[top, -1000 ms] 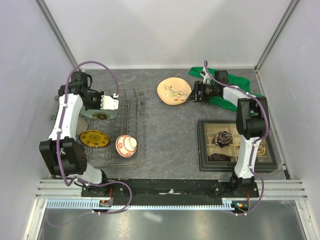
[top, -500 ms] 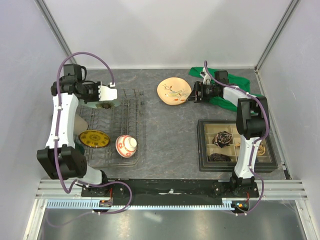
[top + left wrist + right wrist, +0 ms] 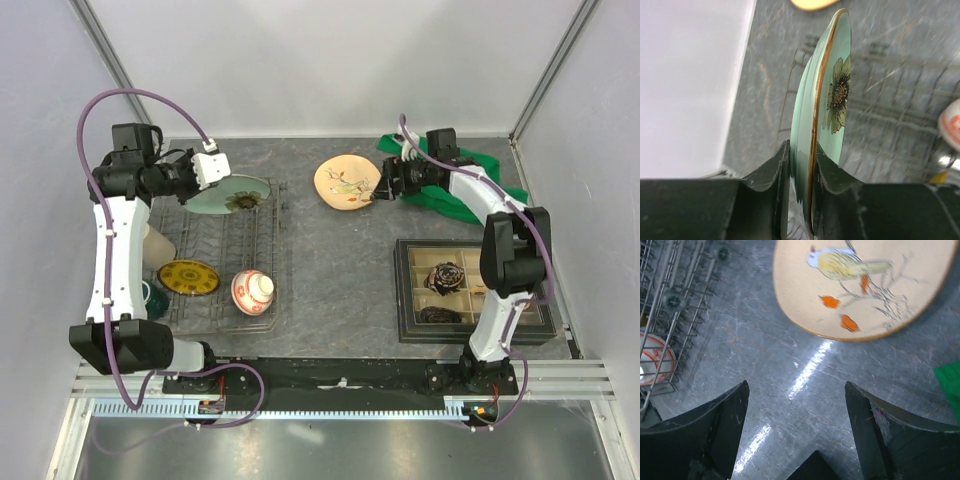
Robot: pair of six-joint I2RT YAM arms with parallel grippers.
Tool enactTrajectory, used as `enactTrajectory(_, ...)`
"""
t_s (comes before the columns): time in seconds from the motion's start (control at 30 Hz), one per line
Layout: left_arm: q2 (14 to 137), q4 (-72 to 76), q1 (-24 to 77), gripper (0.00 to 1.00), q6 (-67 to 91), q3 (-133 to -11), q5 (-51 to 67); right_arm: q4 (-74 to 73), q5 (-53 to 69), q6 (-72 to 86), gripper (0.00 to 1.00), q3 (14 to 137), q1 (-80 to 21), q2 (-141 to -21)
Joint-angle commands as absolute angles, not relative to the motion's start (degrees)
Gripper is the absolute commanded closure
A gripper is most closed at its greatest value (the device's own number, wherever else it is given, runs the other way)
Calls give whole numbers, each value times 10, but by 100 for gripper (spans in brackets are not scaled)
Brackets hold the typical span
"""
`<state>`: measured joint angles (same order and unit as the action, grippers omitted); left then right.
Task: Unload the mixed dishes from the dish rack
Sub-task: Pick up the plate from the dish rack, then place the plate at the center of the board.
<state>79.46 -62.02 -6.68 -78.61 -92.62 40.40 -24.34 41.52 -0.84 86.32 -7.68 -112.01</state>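
The grey wire dish rack (image 3: pixel 262 240) lies at the left of the counter (image 3: pixel 330 280). Over its far end hangs the pale green plate with dark flower (image 3: pixel 228 193) — tilted, its rim pinched in the left gripper (image 3: pixel 205 170). In the near part sit the yellow-gold patterned plate (image 3: pixel 188 277) and the red-and-white patterned bowl (image 3: pixel 252 291).

Grey mottled tabletop (image 3: pixel 330 280) right across the booth, scuffed and marbled, and up close it throws back a bright streak of glare (image 3: pixel 810 367). Plain white back wall (image 3: pixel 330 60), white left panel (image 3: pixel 50 150) and right panel (image 3: pixel 600 200), aluminium corner posts (image 3: pixel 110 65) slanting in — slotted metal rail (image 3: pixel 330 408) along the near edge.
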Motion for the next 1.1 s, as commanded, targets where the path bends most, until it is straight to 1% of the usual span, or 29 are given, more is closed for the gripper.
enactTrajectory(0.0,760,-570,-59,98,-684,-945,511,-251,371,-86,15,875,-145,-1018)
enactTrajectory(0.1,764,-561,-47,98,-644,-940,534,-250,367,-101,15,870,-197,-980)
enactTrajectory(0.23,767,-536,-32,98,-598,-925,554,-246,365,-112,14,874,-236,-946)
enactTrajectory(0.4,770,-506,-14,98,-538,-907,591,-248,330,-128,14,882,-285,-918)
enactTrajectory(0.9,782,-438,61,98,-439,-875,608,-248,313,-134,15,915,-366,-941)
enactTrajectory(1.03,784,-427,79,98,-422,-865,609,-245,304,-136,19,914,-377,-942)
enactTrajectory(1.07,785,-425,82,98,-416,-860,609,-243,301,-135,23,914,-379,-942)
